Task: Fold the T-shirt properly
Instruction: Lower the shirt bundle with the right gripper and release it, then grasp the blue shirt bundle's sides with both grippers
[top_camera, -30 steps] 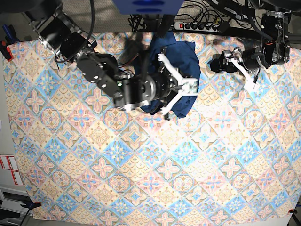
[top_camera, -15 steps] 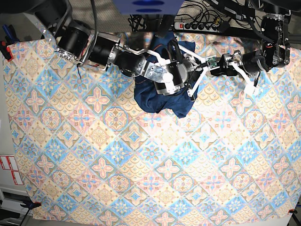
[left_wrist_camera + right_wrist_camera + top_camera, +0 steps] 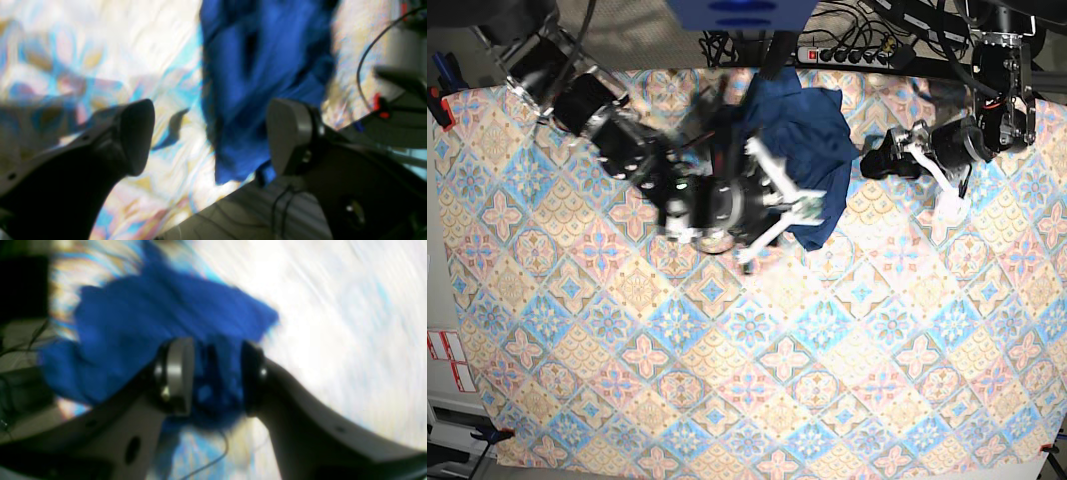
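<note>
Two arms on this one, and neither has hold of anything as far as I can see. The left pincer (image 3: 213,136) is wide open just beside the T-shirt (image 3: 824,122), and the right pincer (image 3: 217,376) is over it with its tips well apart, nothing pinched that I can make out. The right wrist view is pretty smeary, so whether those tips touch the fabric I can't tell.

The shirt's bunched up on the robot's side of the bench (image 3: 907,330), lying on the patterned cloth (image 3: 677,400), with folds and ridges all over and one loose bit pointing away from the robot. Not what I'd call folded, more a crumpled heap, so I'd guess it's early days.

Handling-wise it looks like soft, floppy knit. Should be light enough, nothing fragile, won't slide around much, but it won't keep a shape either: lift one spot and the rest will probably just sag. My take would be to grab the outer edges, a small pinch from each side, then lift and spread before trying any real fold. Those raised ridges look easy to grab, but you'd risk catching several layers and dragging the whole lump. Pinching too deep could snag the cloth underneath too.
</note>
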You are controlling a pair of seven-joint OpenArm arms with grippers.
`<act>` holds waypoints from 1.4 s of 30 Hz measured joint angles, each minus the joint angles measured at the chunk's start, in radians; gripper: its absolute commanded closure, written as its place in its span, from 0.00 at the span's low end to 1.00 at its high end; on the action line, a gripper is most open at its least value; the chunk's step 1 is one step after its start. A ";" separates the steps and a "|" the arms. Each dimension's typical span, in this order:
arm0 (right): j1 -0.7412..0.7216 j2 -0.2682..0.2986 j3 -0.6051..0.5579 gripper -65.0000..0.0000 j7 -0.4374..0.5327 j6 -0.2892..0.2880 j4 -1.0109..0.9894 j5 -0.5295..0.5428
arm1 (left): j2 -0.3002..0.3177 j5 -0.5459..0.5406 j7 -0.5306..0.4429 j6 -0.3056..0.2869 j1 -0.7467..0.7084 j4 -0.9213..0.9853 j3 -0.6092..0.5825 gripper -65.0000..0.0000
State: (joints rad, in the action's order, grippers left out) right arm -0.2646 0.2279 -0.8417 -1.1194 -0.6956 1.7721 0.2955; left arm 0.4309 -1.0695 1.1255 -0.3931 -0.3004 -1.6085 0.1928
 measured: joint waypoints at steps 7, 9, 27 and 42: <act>0.145 0.041 0.308 0.65 -0.002 -0.003 0.025 0.001 | -0.049 0.000 0.011 -0.004 0.078 -0.108 -0.007 0.21; 0.180 0.046 0.369 0.65 0.007 0.000 0.024 -0.002 | -0.051 -0.003 0.016 -0.005 0.121 -0.108 -0.013 0.21; 0.331 0.047 0.557 0.65 0.007 0.000 0.058 0.000 | -0.235 0.262 0.003 0.000 0.525 0.334 -0.375 0.21; 0.332 0.043 0.587 0.65 0.008 0.000 0.071 0.003 | -0.208 0.333 0.073 0.000 0.530 0.335 -0.438 1.00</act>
State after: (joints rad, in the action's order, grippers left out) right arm 0.0669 0.2707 -0.2543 -1.1110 -0.6960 1.8435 0.2989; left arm 0.2226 -0.7368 1.1988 -0.3935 0.2295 -1.2736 -0.2447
